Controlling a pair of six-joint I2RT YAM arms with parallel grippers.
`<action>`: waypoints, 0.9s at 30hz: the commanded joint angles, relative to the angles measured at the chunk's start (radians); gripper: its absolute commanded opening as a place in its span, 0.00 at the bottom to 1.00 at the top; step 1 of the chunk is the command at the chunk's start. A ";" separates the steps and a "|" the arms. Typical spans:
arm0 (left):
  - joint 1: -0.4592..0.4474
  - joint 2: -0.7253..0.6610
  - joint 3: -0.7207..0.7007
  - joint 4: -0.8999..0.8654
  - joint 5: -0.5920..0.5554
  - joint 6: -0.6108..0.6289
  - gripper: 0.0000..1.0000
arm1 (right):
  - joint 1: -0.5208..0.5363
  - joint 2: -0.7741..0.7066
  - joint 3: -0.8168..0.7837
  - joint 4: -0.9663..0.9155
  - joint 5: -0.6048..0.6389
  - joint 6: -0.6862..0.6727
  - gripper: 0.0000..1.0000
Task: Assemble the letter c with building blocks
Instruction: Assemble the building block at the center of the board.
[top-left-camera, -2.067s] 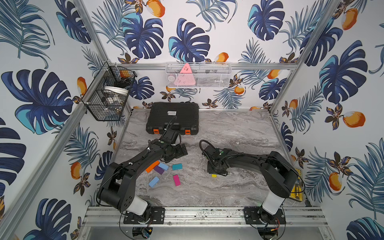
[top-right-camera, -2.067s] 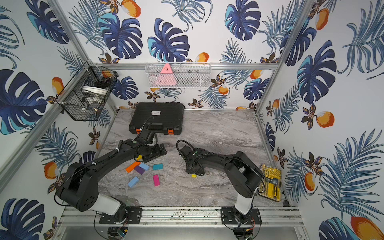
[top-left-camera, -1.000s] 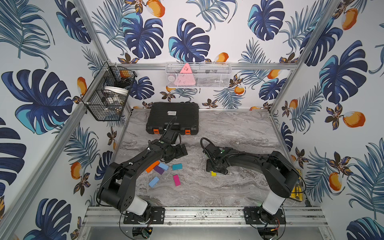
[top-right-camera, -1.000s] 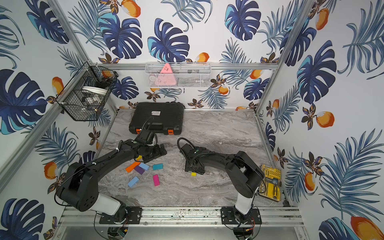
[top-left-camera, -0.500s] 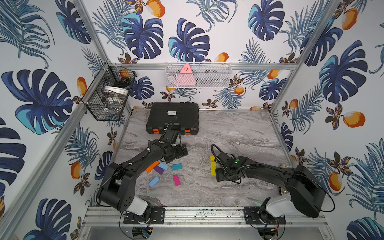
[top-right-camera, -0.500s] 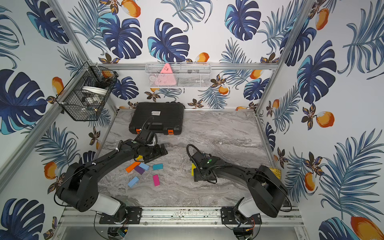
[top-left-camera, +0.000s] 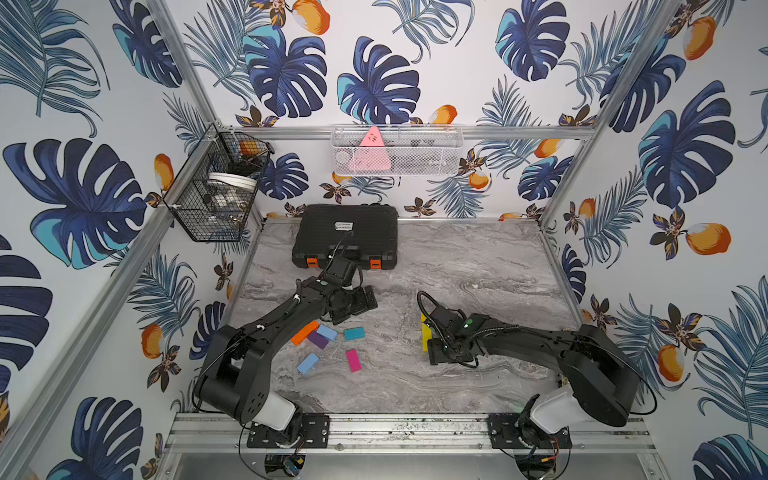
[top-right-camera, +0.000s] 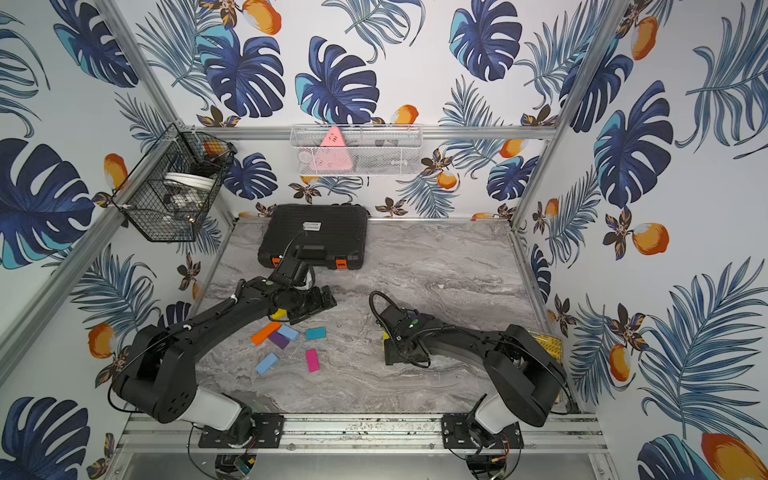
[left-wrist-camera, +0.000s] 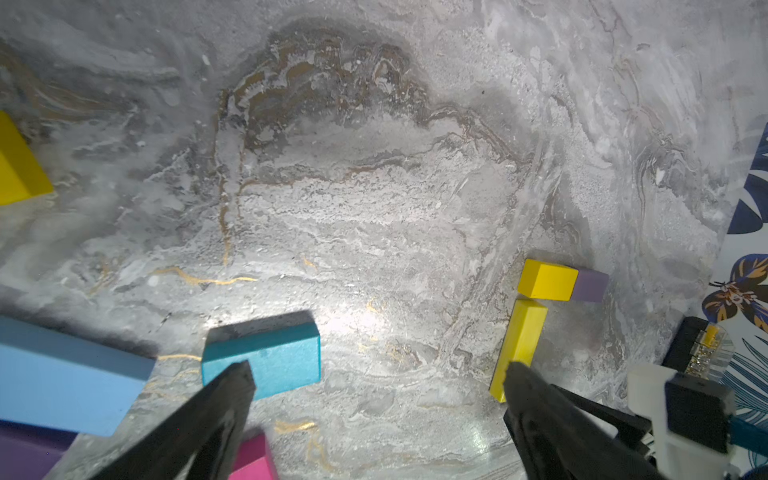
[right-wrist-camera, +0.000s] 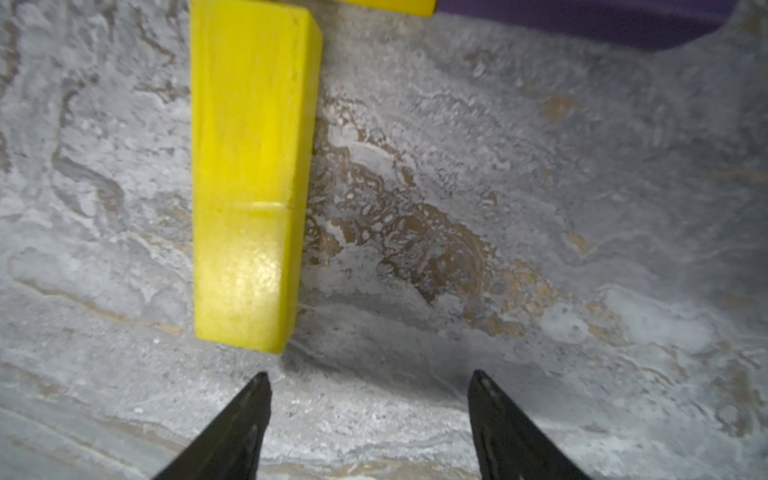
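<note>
Jaws of my right gripper (right-wrist-camera: 370, 374) stand part-open over the grey marbled tabletop (right-wrist-camera: 519, 216), empty. Just ahead lies a long flat yellow block (right-wrist-camera: 249, 174), its far end just beside a short yellow block (left-wrist-camera: 546, 282) and a purple block (left-wrist-camera: 590, 284). My left gripper (left-wrist-camera: 376, 365) gapes wide, empty, near a teal rectangular block (left-wrist-camera: 266, 357).

Left arm (top-left-camera: 286, 318), right arm (top-left-camera: 523, 336) low; left fingers (left-wrist-camera: 224, 407) wide, right fingers (right-wrist-camera: 245, 419) parted.
</note>
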 joint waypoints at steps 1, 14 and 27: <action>0.001 -0.002 0.006 -0.002 -0.004 -0.001 0.99 | 0.001 0.014 0.010 0.014 0.022 0.010 0.76; 0.002 -0.002 0.009 -0.008 -0.009 0.002 0.99 | 0.000 0.043 0.024 0.008 0.051 0.015 0.76; 0.002 -0.004 0.007 -0.008 -0.012 0.001 0.99 | -0.008 0.045 0.023 0.020 0.044 0.021 0.76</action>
